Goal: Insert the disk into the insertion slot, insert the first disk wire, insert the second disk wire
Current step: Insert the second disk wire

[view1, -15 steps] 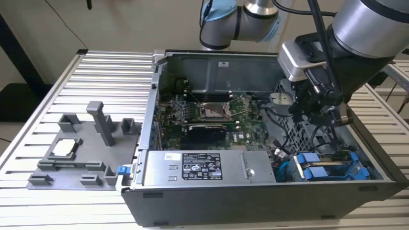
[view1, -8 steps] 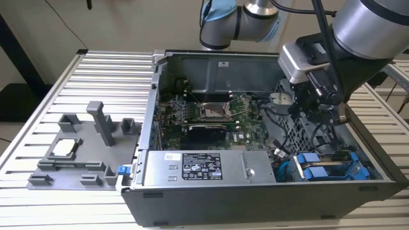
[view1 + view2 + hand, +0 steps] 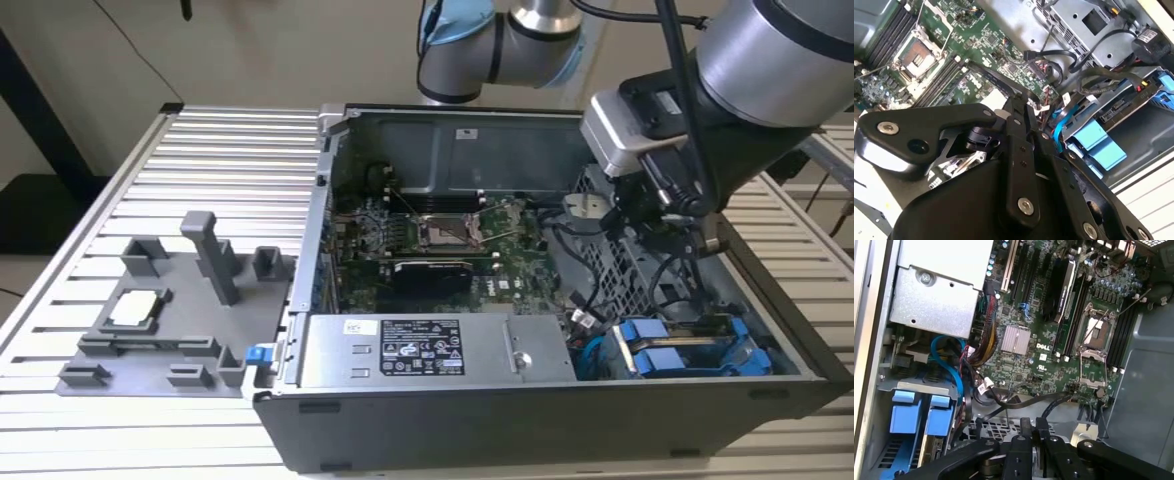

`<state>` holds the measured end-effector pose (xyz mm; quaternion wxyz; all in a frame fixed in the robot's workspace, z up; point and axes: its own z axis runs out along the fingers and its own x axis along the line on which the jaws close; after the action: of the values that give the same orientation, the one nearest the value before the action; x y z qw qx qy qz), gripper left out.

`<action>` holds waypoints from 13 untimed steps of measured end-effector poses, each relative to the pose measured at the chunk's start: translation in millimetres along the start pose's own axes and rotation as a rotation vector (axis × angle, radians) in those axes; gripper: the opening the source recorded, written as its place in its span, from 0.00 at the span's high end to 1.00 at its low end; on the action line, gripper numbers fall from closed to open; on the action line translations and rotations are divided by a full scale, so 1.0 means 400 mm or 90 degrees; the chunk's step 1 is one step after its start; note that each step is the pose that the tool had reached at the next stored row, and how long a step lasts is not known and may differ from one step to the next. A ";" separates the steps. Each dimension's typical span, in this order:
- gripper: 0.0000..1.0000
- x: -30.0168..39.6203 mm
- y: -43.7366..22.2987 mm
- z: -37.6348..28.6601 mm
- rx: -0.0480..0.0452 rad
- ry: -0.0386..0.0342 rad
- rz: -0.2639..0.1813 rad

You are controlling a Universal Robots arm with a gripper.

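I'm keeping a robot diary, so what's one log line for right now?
gripper: inside the case, by the drive cage | blue carriers: two, side by side in the cage | black cables: lying close to the gripper

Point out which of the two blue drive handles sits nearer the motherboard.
The handle beside the curved blue cable; the other handle lies along the case wall.

an open grey computer case [image 3: 534, 425] sits on a slatted metal surface [image 3: 227, 150]. inside, a green motherboard [image 3: 514, 262] lies beside a grey power-supply box [image 3: 534, 350]. to the exterior view's left, a grey fixture [image 3: 200, 330] carries a square chip [image 3: 136, 308].
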<state>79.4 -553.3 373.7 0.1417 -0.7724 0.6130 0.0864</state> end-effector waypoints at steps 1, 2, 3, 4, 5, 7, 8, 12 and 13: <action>0.84 0.001 0.000 0.000 -0.0001 -0.0001 0.000; 0.84 0.003 0.001 -0.001 -0.0002 0.0000 0.000; 0.84 0.005 0.001 -0.002 -0.0011 0.0021 0.000; 0.84 0.007 0.001 -0.003 -0.0033 0.0109 -0.001; 0.84 0.010 0.002 -0.004 -0.0056 0.0204 -0.001; 0.84 0.012 0.002 -0.004 -0.0109 0.0424 -0.002; 0.84 0.013 0.003 -0.005 -0.0136 0.0534 -0.002; 0.84 0.016 0.003 -0.005 -0.0243 0.0981 -0.004; 0.84 0.016 0.003 -0.005 -0.0263 0.1093 -0.005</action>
<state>79.6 -560.1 373.5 0.0730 -0.7820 0.6182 0.0319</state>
